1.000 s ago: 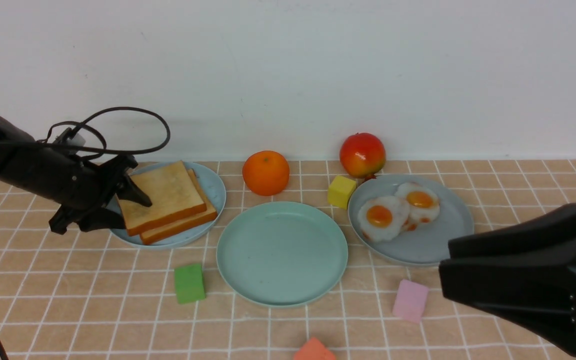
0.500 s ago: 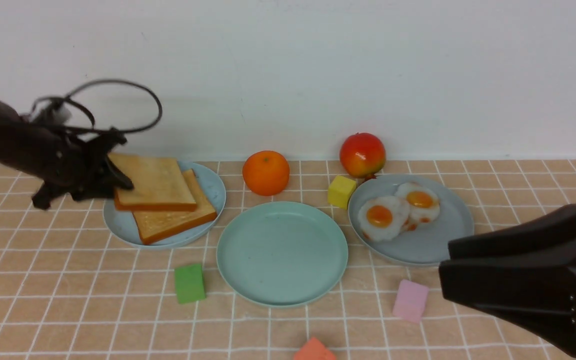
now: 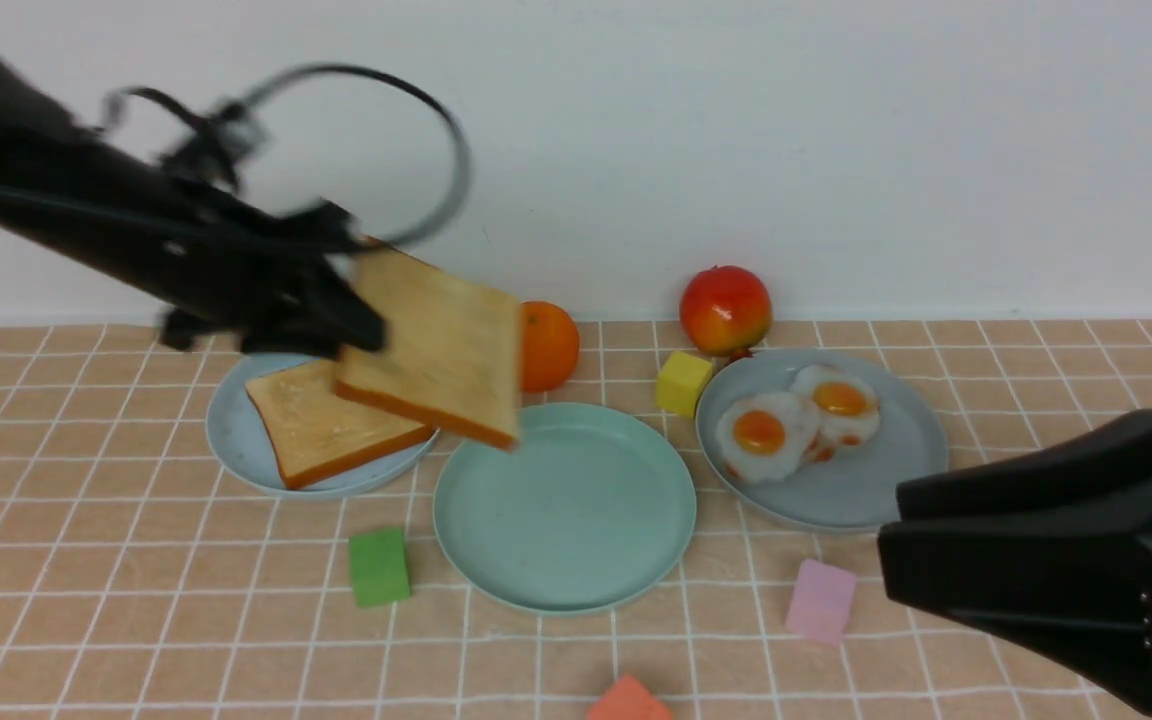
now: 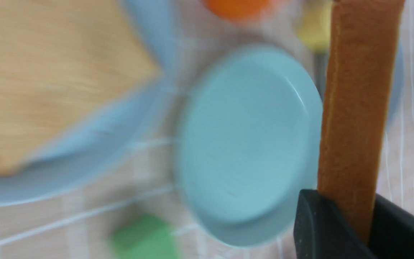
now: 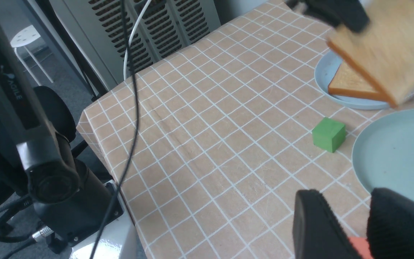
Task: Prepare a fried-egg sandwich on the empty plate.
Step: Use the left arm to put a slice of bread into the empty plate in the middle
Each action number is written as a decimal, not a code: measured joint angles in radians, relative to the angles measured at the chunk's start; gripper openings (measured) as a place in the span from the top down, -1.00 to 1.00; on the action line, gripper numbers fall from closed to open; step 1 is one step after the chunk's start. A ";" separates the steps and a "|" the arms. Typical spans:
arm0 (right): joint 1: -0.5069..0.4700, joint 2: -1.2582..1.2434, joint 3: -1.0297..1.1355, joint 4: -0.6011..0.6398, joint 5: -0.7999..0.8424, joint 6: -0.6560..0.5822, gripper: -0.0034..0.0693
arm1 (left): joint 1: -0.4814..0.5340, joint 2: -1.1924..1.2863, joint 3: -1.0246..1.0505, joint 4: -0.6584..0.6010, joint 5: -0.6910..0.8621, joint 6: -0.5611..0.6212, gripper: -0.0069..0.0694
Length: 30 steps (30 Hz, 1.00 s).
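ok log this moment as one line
left fingers: gripping toast slice, raised | second slice: on light-blue plate | mint-green plate: empty | right fingers: open

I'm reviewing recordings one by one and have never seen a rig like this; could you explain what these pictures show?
It is a two-armed robot. The front picture looks forward from between its arms; the other two come from cameras on its left and right wrists.

On the table are a light-blue plate with a slice of toast, an empty green plate, and a grey-blue plate with two fried eggs. Around them are an orange, a red fruit and small coloured blocks.

The left end effector grips a second slice above the table. The right end effector is open, holding nothing.
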 joint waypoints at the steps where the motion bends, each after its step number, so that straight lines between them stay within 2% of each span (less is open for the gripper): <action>1: 0.000 0.000 0.000 0.000 0.000 0.000 0.25 | -0.035 0.016 0.004 -0.002 -0.006 0.005 0.54; 3: 0.000 0.000 0.000 0.000 0.000 0.000 0.25 | -0.100 0.058 0.009 -0.004 -0.033 0.006 0.54; 7: 0.000 0.000 0.000 0.000 0.001 0.000 0.25 | -0.158 0.120 0.010 -0.005 -0.092 -0.030 0.54; 13: 0.000 0.000 0.000 0.000 0.004 0.000 0.25 | -0.170 0.178 0.010 -0.004 -0.164 -0.107 0.54; 22: 0.000 0.000 0.000 0.000 0.003 0.000 0.25 | -0.170 0.180 0.010 0.020 -0.144 -0.146 0.54; 26: 0.000 0.000 0.000 0.000 -0.004 -0.007 0.25 | -0.170 0.180 0.009 0.071 -0.140 -0.201 0.39; 30: 0.000 0.000 0.000 0.000 -0.009 -0.042 0.25 | -0.170 0.164 0.006 0.101 -0.124 -0.229 0.02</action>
